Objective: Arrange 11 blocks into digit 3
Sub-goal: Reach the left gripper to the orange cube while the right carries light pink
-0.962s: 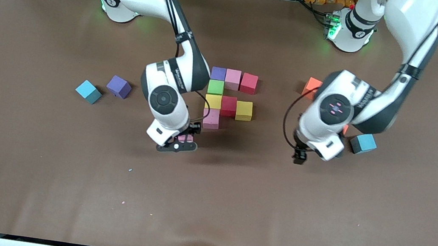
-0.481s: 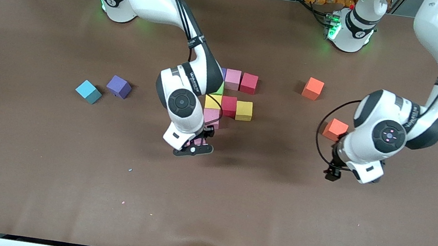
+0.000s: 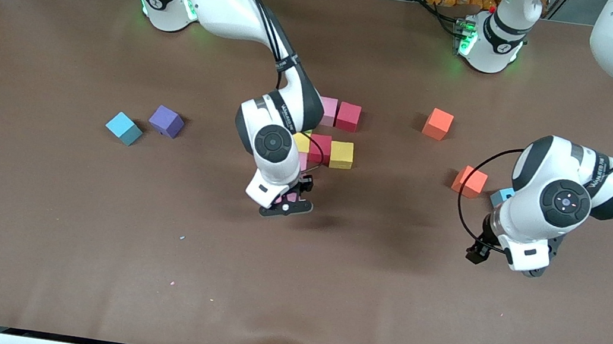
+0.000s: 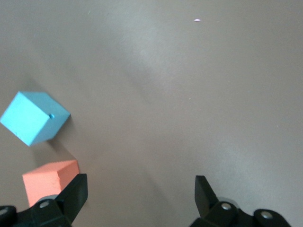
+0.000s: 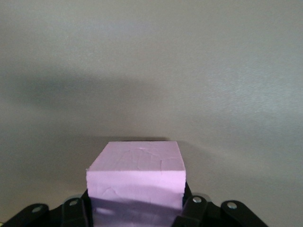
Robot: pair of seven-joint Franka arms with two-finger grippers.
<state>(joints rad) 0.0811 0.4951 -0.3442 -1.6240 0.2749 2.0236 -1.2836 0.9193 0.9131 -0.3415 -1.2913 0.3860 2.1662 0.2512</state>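
Observation:
My right gripper (image 3: pixel 285 200) is shut on a pink block (image 3: pixel 286 195) (image 5: pixel 136 175) and holds it over bare table, close to the cluster of touching blocks. Of that cluster I see a pink (image 3: pixel 328 110), a red (image 3: pixel 348 116), a yellow (image 3: pixel 301 142), a second red (image 3: pixel 320 148) and a second yellow (image 3: pixel 341 155) cube; the right arm hides the others. A purple block (image 3: pixel 166 121) lies apart toward the right arm's end. Two orange blocks (image 3: pixel 438 124) (image 3: pixel 469 181) lie toward the left arm's end. My left gripper (image 3: pixel 478 253) (image 4: pixel 140 189) hangs open and holds nothing.
One light-blue cube (image 3: pixel 124 128) sits beside the purple block. Another light-blue cube (image 3: pixel 500 195) (image 4: pixel 34 117) lies next to the nearer orange block (image 4: pixel 49 182), partly hidden by the left arm. Brown tabletop (image 3: pixel 149 270) stretches toward the front camera.
The right arm has carried the pink block toward the left arm's end, alongside the cluster. The left arm has swung out toward its own end, uncovering both orange blocks.

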